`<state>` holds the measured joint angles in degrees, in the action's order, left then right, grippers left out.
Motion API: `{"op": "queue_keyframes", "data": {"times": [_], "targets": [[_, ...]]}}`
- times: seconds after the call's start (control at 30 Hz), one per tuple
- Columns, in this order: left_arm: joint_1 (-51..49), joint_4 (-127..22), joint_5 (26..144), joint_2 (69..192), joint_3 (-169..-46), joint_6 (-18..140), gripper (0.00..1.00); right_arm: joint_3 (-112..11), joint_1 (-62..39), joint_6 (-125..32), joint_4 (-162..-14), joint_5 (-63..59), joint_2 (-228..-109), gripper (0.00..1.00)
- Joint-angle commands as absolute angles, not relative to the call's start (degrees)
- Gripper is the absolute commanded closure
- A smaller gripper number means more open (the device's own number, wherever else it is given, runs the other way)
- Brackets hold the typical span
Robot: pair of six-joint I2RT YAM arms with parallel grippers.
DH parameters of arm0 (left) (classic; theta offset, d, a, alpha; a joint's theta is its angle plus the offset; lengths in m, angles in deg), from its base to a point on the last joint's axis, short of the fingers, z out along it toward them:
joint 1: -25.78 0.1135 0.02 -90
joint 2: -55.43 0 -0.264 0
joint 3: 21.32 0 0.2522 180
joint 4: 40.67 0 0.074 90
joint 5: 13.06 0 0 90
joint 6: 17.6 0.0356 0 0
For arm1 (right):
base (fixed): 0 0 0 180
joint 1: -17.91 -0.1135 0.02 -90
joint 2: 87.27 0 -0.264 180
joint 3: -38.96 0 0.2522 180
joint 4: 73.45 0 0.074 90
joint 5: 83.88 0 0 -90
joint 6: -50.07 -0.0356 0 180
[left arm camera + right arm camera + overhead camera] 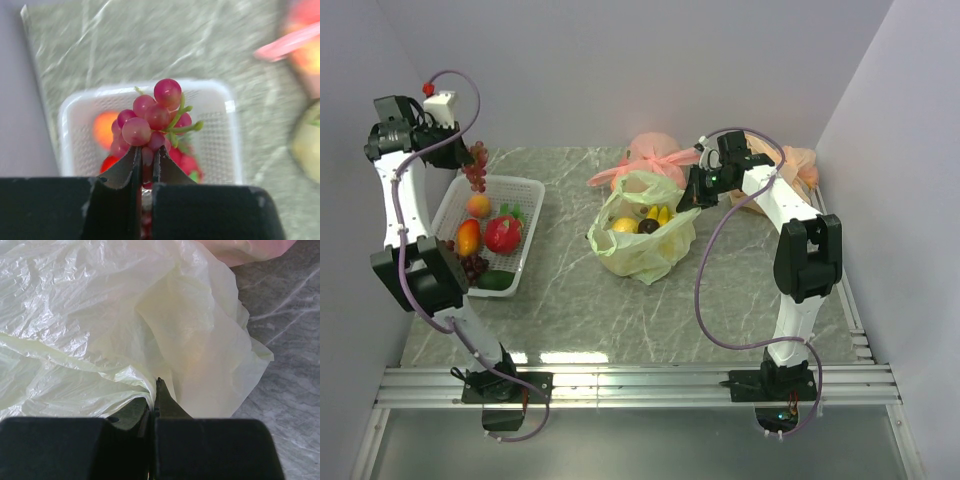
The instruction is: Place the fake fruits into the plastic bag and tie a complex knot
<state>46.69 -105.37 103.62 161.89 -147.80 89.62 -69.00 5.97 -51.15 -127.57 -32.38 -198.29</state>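
Note:
My left gripper (468,157) (146,156) is shut on a bunch of pinkish-red grapes (476,172) (150,120), which hangs in the air over the far end of the white basket (534,187) (70,107). In the basket lie an orange peach (478,206), a red strawberry-like piece (503,234), dark purple grapes (472,266) and a dark green piece (496,281). The pale-green plastic bag (642,256) (100,315) stands open mid-table with yellow bananas (661,214) and other fruit inside. My right gripper (692,196) (155,390) is shut on the bag's right rim.
A pink knotted bag (655,150) (245,250) sits behind the green bag at the back wall. An orange-tan knotted bag (801,166) lies at the back right behind the right arm. Walls close in the left, back and right sides.

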Motion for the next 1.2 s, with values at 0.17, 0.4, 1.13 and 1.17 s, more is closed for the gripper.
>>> {"op": "queue_keyframes", "data": {"times": [0.17,0.4,1.13,1.17], "targets": [[37.75,-99.36,126.76,151.51,-149.96,84.27,1.0,-71.57,6.84,-51.79,-126.68,-34.13,-197.14,1.0],[23.61,-80.93,134.59,144.3,-136.0,78.13,1.0,-71.04,7.28,-52.76,-126.41,-35.63,-196.78,1.0],[-0.22,-90.19,126.62,154.81,-125.51,103.86,0.98,-69.46,8.59,-57.15,-125.18,-42.48,-197.22,1.0],[-0.93,-91.16,125.29,156.23,-127.95,103.87,0.93,-69.81,8.68,-57.07,-125.18,-42.66,-197.4,1.0]]}}
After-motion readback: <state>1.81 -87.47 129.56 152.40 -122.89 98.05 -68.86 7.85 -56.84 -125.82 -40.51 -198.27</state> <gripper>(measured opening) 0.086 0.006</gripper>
